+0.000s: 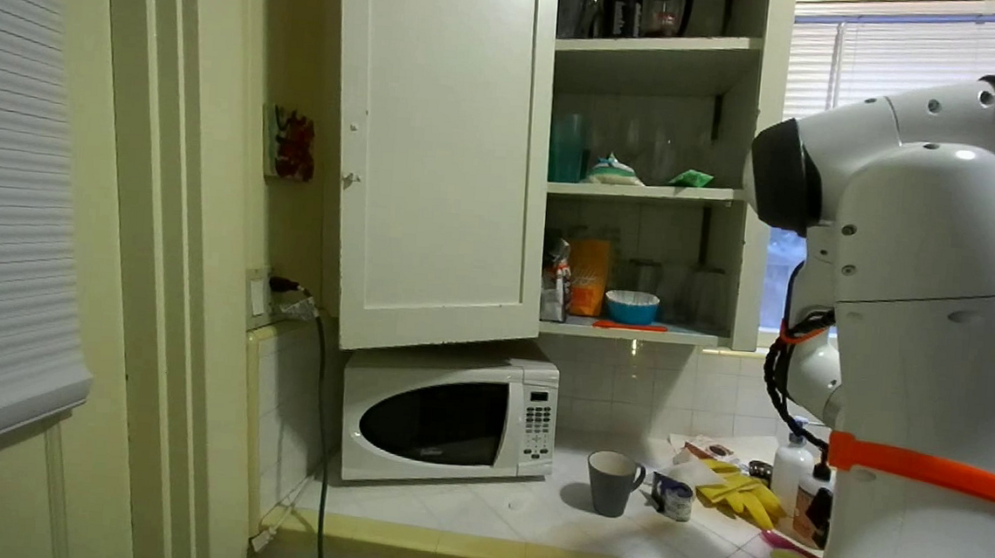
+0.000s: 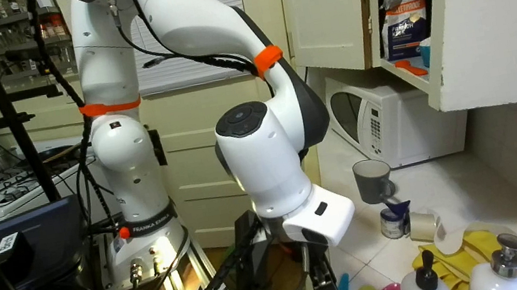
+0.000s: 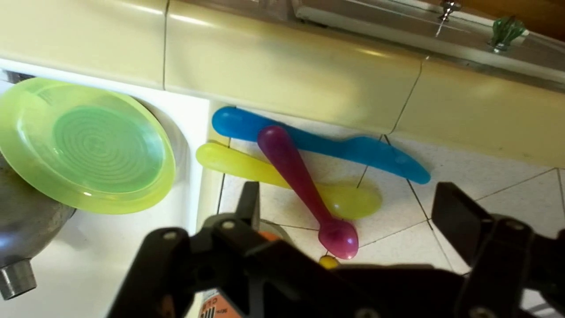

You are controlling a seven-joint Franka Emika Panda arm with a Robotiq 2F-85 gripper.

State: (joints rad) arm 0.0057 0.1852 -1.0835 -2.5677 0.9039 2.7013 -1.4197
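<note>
Magenta spoon point(image 3: 300, 181) on the pale tiled countertop point(image 3: 468, 168), lying aslant across a yellow spoon point(image 3: 242, 165), with handle end lapping over a blue knife point(image 3: 326, 148). Over all three, the gripper point(image 3: 348, 196), spread wide, with both spoons' bowls in view between the black fingers point(image 3: 248, 205). Height above the countertop hard to judge. Alongside the knife, a yellow-glazed counter edge point(image 3: 282, 66); just past the handle ends of knife and yellow spoon, a light-green plate point(image 3: 108, 145) at the white sink point(image 3: 110, 247). Under the gripper in the wrist view, an orange-labelled bottle point(image 3: 218, 307), mostly hidden. Farther along the countertop in both exterior views: yellow gloves point(image 1: 741, 493) in a crumpled heap near a white pump bottle point(image 1: 792, 470), then a small can point(image 1: 676, 504), then a grey mug point(image 1: 609, 493), upright between the can and a white microwave point(image 1: 430, 423). Higher up, a cupboard point(image 1: 772, 71) with a white door point(image 1: 446, 135) swung open; on the lowest shelf point(image 1: 695, 337) in sight, a blue bowl point(image 1: 633, 313) beside an orange bag point(image 1: 587, 272); on the next one up, a teal tumbler point(image 1: 566, 148) and a green packet point(image 1: 691, 179). Also in both exterior views, a white robot arm point(image 1: 936, 388) with orange straps point(image 1: 939, 476) around.
</note>
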